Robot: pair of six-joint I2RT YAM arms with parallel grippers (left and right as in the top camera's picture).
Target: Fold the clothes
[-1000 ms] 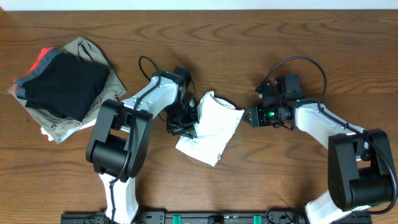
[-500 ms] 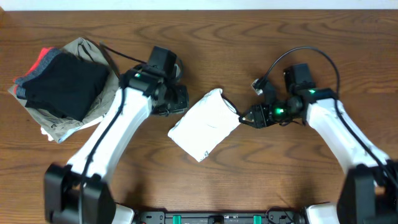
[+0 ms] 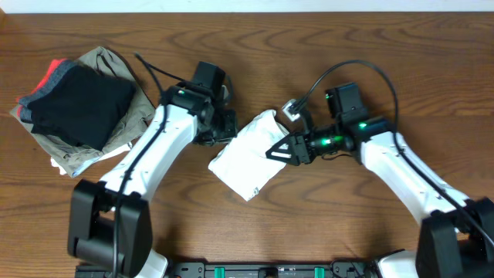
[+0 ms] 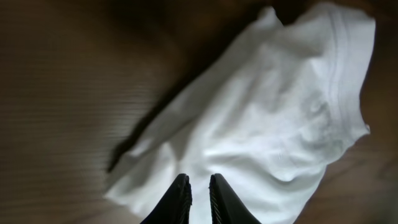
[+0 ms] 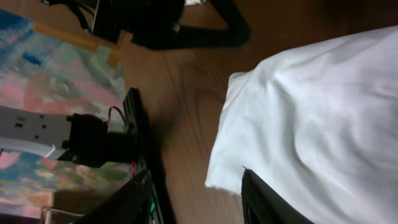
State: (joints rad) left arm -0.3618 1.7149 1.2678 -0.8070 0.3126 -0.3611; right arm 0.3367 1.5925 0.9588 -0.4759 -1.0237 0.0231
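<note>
Wooden table fills the overhead view. The white garment lies at the centre of the frame as a compact, tilted rectangle, already doubled over and flat on the wood. A pile of dark, khaki and red clothes sits at upper left, well apart from it.

Right gripper is at the garment's right edge, jaws part open. Its wrist view shows a cloth corner between the fingers. Left gripper is at the upper left edge. Its jaws are narrow, a thin slit only, over the cloth, and I see nothing clamped in them.

Judgement: this looks like the late tidying stage.
- Bring the right jaws low enough to take every layer at that edge, not only the top one.
- Use the left tips to pin the opposite side so the packet does not slide.
- Carry the edge over evenly and release flat.

Writing: no brand, label or print readable on the garment in any view.
</note>
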